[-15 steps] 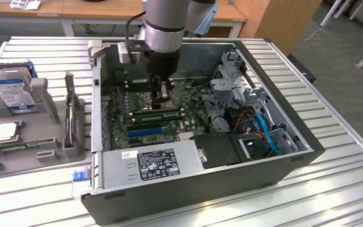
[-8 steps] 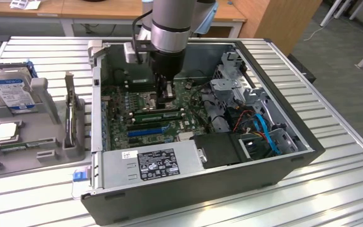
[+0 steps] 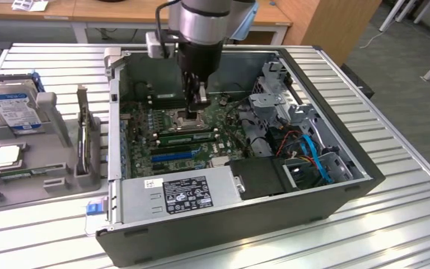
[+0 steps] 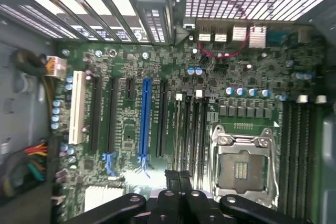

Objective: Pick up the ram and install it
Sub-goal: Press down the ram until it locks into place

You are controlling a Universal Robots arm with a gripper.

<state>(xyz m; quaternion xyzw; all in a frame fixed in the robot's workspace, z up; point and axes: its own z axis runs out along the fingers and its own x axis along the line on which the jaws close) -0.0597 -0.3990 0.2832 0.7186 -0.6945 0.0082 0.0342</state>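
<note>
gripper (image 3: 195,115) low over motherboard (image 4: 173,124), fingers seemingly together

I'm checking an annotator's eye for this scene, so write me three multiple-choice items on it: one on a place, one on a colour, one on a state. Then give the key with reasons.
1. Where is the gripper?
A. Over the grey fixture beside the case
B. Within the computer case, above the motherboard
C. Off the table's far edge

2. What colour is the label on the hard drive?
A. Red
B. Yellow
C. Blue

3. In what state is the computer case?
A. Side panel off, inside exposed
B. Fully closed
C. Tipped upside down

Key:
1 B, since the arm reaches down into the case and the wrist view looks onto the board.
2 C, since the drive's face in the exterior view bears a blue label.
3 A, since the board, cables and power supply all lie open to the camera.
</note>
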